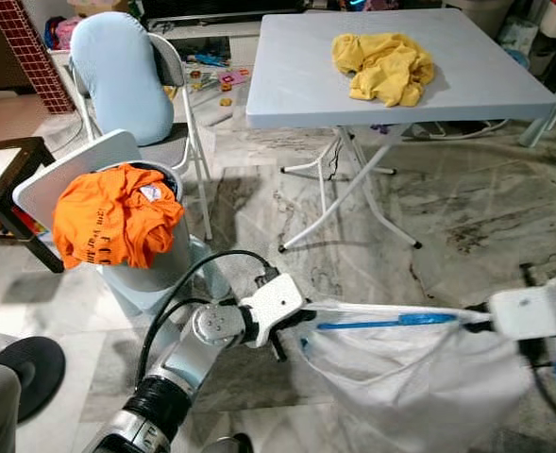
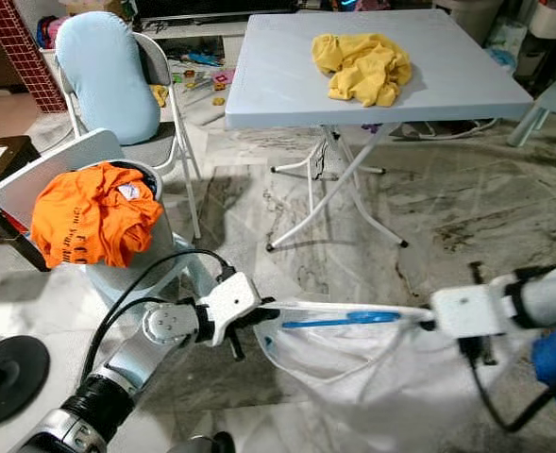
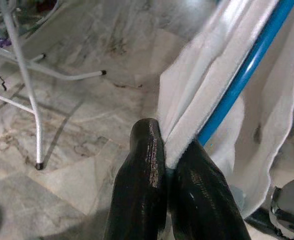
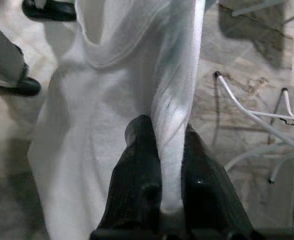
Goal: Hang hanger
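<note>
Left gripper (image 3: 169, 160) pinched tight on the hem of a white garment (image 1: 419, 377), cloth squeezed between both black fingers (image 3: 142, 185) with no gap to spare. Blue hanger (image 1: 388, 322) running just beyond those fingertips, inside the fabric, its bar slanting away from the pinch and lying touching the folded edge. Right gripper (image 4: 167, 150) likewise clamped on the white garment, a thick fold drawn straight down between its two fingers (image 4: 137, 175) and held fast. Garment stretched taut from one pair of fingers across to the other, top edge pulled into a near-level line, the rest sagging below into a loose pouch above the marble floor (image 1: 466, 217).

Well beyond both sets of fingers, a pale folding table (image 1: 287, 85) on white crossed legs, with a crumpled yellow cloth (image 1: 383, 64) lying on top. Off to the left gripper's outer side, a grey bin (image 1: 160, 269) with an orange shirt (image 1: 117, 215) draped over its rim and a white lid tilted up behind. Farther past the bin, a folding chair (image 1: 185, 104) bearing a light blue cushion (image 1: 119, 71). Small dark wooden table (image 1: 8, 175) beside the bin, at the frame's edge.
</note>
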Controlling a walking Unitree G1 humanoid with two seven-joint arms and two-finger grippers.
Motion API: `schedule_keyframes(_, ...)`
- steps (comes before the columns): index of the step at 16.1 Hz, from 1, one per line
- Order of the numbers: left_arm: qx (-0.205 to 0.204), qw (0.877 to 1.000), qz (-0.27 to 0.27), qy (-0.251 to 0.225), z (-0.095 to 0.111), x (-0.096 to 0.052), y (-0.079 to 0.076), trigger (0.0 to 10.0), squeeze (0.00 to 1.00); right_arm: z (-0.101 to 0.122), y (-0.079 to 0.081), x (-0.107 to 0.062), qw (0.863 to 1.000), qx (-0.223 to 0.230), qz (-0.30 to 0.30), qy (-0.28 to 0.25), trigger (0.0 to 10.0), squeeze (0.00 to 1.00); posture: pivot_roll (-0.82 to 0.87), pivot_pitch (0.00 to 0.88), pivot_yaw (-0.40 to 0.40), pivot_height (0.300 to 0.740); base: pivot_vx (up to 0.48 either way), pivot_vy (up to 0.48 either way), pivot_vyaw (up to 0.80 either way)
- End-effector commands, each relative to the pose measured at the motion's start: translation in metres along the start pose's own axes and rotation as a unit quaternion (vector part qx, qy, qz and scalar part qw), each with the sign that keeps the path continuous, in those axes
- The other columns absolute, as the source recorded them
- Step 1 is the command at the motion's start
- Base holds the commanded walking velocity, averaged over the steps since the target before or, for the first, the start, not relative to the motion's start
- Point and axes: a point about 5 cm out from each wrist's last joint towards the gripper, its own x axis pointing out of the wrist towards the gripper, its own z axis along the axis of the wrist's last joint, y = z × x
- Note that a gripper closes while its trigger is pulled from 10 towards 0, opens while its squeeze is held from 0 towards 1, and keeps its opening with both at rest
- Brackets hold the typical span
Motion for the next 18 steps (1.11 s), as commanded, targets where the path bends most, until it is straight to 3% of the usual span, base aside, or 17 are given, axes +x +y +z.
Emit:
schedule_keyframes(1,-0.030,0.996,0.036,0.073,-0.035,-0.024,0.012,4.5,0.00,-0.010,-0.005,-0.032,0.999,0.024,-0.009,0.032,10.0,0.00,-0.10,0.090,0.061,0.740,0.000,0.000,0.00)
schedule_keyframes(3,-0.018,0.997,0.027,0.077,-0.036,-0.028,0.011,5.1,0.00,0.002,-0.004,-0.040,0.998,0.051,0.018,-0.036,10.0,0.00,-0.09,0.091,0.060,0.740,0.000,0.000,0.00)
schedule_keyframes(4,-0.014,0.996,0.025,0.082,-0.039,-0.030,0.011,6.0,0.00,0.006,-0.006,-0.043,0.996,0.063,0.019,-0.065,10.0,0.00,-0.09,0.091,0.060,0.740,0.000,0.000,0.00)
schedule_keyframes(6,-0.005,0.995,0.023,0.092,-0.042,-0.032,0.010,6.6,0.00,0.010,-0.010,-0.047,0.991,0.081,0.008,-0.104,10.0,0.00,-0.10,0.094,0.060,0.740,0.000,0.000,0.00)
schedule_keyframes(9,-0.005,0.997,0.026,0.079,-0.040,-0.032,0.009,8.6,0.00,0.025,-0.015,-0.049,0.974,0.113,-0.003,-0.196,10.0,0.00,-0.10,0.096,0.059,0.740,0.000,0.000,0.00)
schedule_keyframes(10,-0.017,0.997,0.033,0.064,-0.036,-0.030,0.009,8.2,0.00,0.028,-0.015,-0.047,0.963,0.134,-0.011,-0.233,10.0,0.00,-0.09,0.095,0.060,0.740,0.000,0.000,0.00)
schedule_keyframes(11,-0.019,0.998,0.031,0.060,-0.035,-0.030,0.009,9.4,0.00,0.026,-0.014,-0.045,0.963,0.138,-0.019,-0.231,10.0,0.00,-0.09,0.095,0.060,0.740,0.000,0.000,0.00)
schedule_keyframes(12,-0.012,0.997,0.052,0.054,-0.029,-0.030,0.015,10.0,0.00,0.019,-0.016,-0.036,0.972,0.129,-0.054,-0.188,10.0,0.00,-0.09,0.095,0.061,0.740,0.000,0.000,0.00)
schedule_keyframes(13,-0.013,0.997,0.057,0.052,-0.028,-0.030,0.016,10.0,0.00,0.018,-0.017,-0.035,0.973,0.126,-0.061,-0.183,10.0,0.00,-0.09,0.095,0.061,0.740,0.000,0.000,0.00)
schedule_keyframes(14,-0.022,0.995,0.087,0.047,-0.026,-0.029,0.022,10.0,1.00,0.018,-0.020,-0.030,0.977,0.117,-0.077,-0.163,10.0,0.00,-0.09,0.095,0.061,0.740,0.000,0.000,0.00)
schedule_keyframes(16,-0.079,0.966,0.246,-0.023,-0.007,-0.032,0.053,10.0,1.00,0.017,-0.026,-0.007,0.981,0.096,-0.128,-0.114,10.0,0.00,-0.09,0.092,0.059,0.740,0.000,0.000,0.00)
schedule_keyframes(18,-0.107,0.952,0.280,-0.061,0.002,-0.033,0.058,10.0,1.00,0.022,-0.026,0.001,0.976,0.114,-0.137,-0.127,10.0,0.00,-0.09,0.092,0.057,0.740,0.000,0.000,0.00)
